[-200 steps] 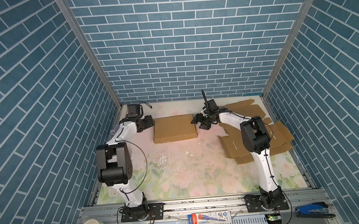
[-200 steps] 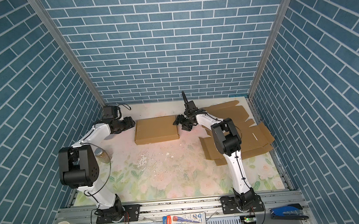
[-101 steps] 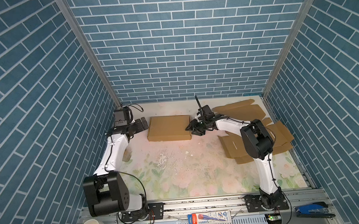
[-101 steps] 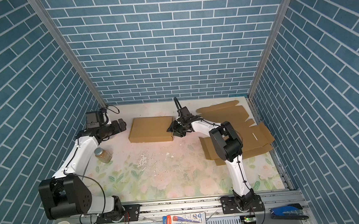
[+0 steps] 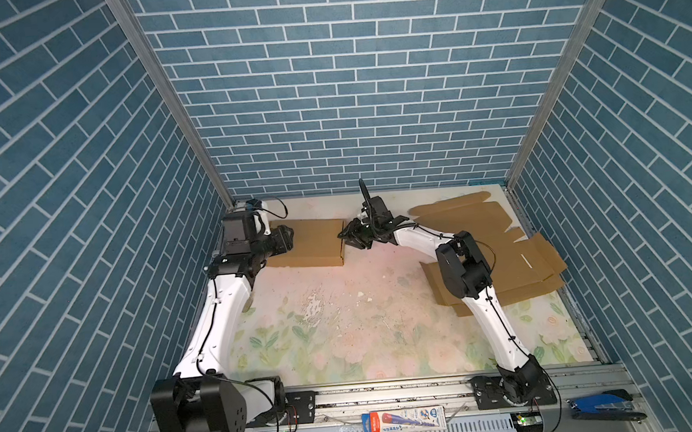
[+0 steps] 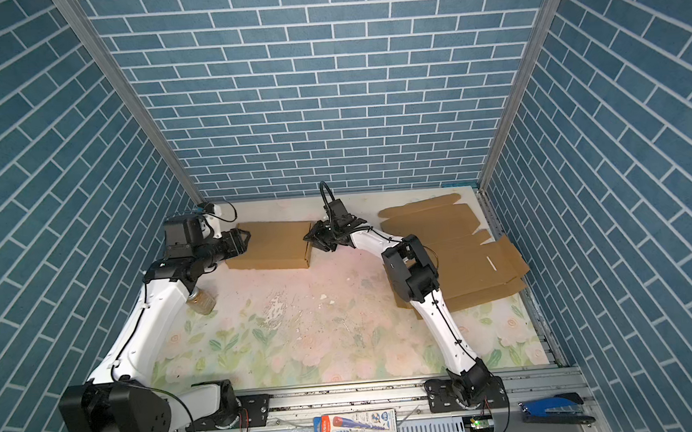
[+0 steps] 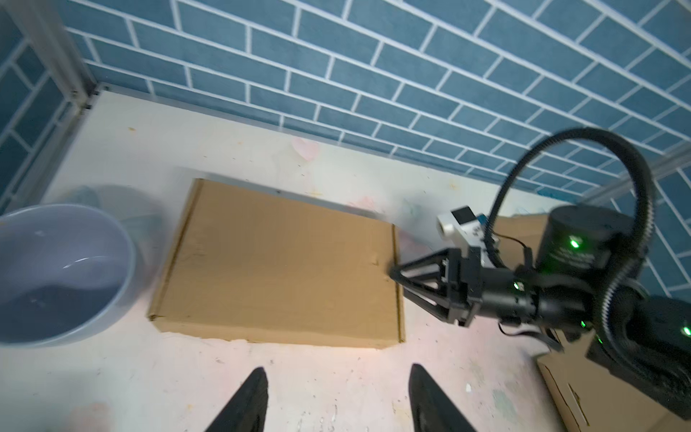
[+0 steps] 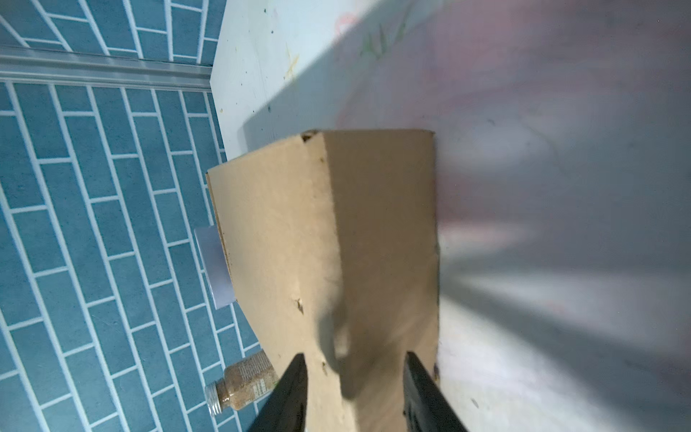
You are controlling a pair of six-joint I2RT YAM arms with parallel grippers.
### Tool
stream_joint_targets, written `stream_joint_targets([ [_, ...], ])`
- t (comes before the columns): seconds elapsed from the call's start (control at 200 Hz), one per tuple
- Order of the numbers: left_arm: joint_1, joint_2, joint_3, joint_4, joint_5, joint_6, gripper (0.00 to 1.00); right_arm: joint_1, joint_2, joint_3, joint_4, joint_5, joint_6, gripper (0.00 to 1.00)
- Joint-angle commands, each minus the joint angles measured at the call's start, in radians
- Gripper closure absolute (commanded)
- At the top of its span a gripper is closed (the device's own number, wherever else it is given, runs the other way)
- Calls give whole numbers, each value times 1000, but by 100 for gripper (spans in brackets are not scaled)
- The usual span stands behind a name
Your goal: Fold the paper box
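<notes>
We count one paper box (image 5: 313,242) and one jar (image 8: 243,381), label blurred. Left gripper (image 7: 337,368) gapes empty at its nine o'clock; right gripper (image 8: 355,354), jaws parted, at three.

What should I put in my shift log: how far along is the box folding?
Done: one box lies closed at the table's back. In hand: the right gripper meets its right end, jaws apart; the left gripper, open, sits at its left end. Left: the flat cardboard blanks look unfolded.

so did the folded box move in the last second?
Yes. In both top views the folded box has slid left, closer to the enclosure's back-left corner, with the right gripper at its right edge.
</notes>
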Motion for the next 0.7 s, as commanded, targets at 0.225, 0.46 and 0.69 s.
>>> stream_joint_targets([
  [0.225, -118, 31, 9, 15, -42, -6, 34, -79, -364, -221, -426, 203, -446, 44],
  [0.46, -299, 96, 57, -26, -149, 33, 25, -106, -614, -427, -747, 631, -660, 40],
  [0.69, -329, 153, 39, 42, -108, -52, 25, -65, -748, -626, -855, 810, -668, 38],
])
